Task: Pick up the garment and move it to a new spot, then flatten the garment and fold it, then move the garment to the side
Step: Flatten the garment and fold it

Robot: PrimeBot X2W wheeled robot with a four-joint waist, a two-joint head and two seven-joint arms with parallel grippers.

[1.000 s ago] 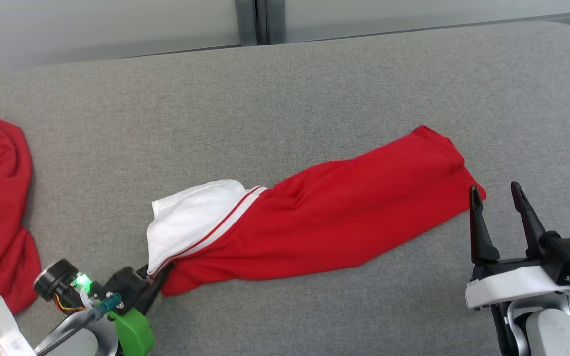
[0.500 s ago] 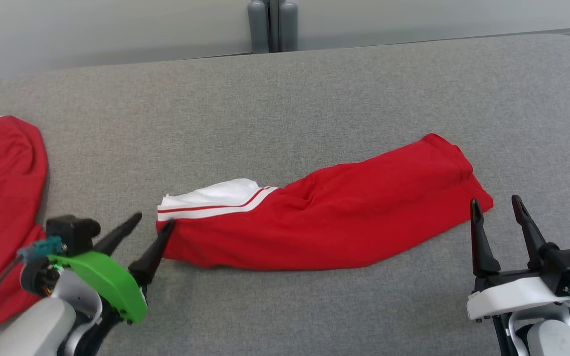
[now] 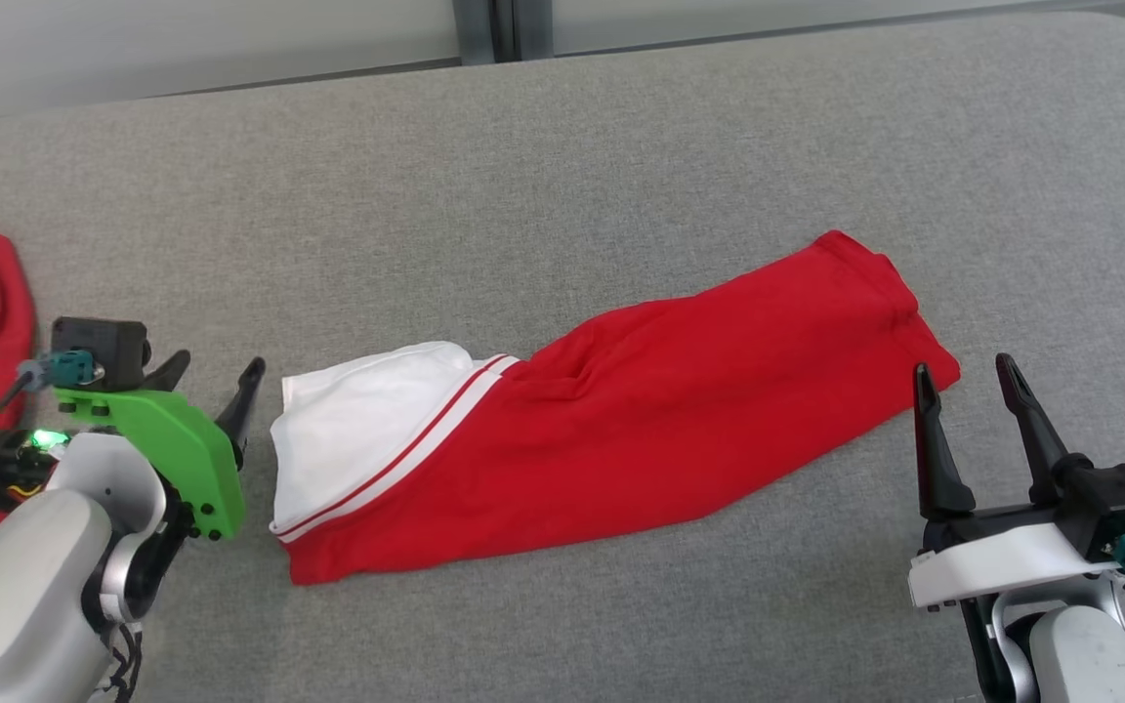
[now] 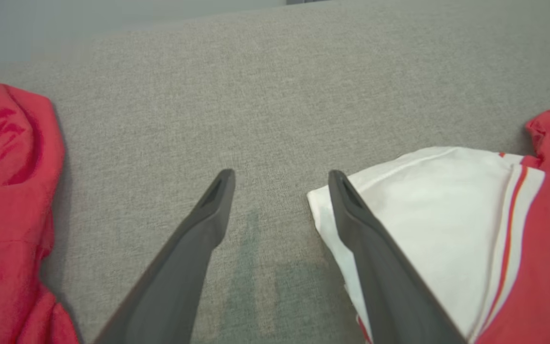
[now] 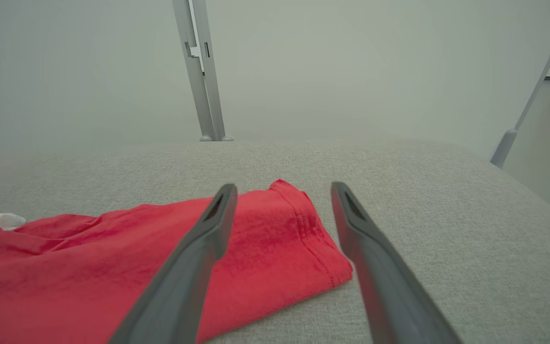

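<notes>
Left gripper [image 4: 280, 177], fingers [image 4: 194, 248] well apart, above grey surface [image 4: 256, 95]; garment [image 4: 447, 215], white end beside one finger

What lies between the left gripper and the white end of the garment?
Only a narrow strip of bare grey cushion, as the head view shows between the open left gripper and the garment's white end.

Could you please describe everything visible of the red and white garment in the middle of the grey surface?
The garment is soft, knit-looking fabric, mostly red, with a white section and thin stripe at its left end and a stitched hem at its right end. It lies as a long, loosely creased band slanting across the grey cushion. The open left end effector and right end effector flank its ends; neither grips it.
</notes>
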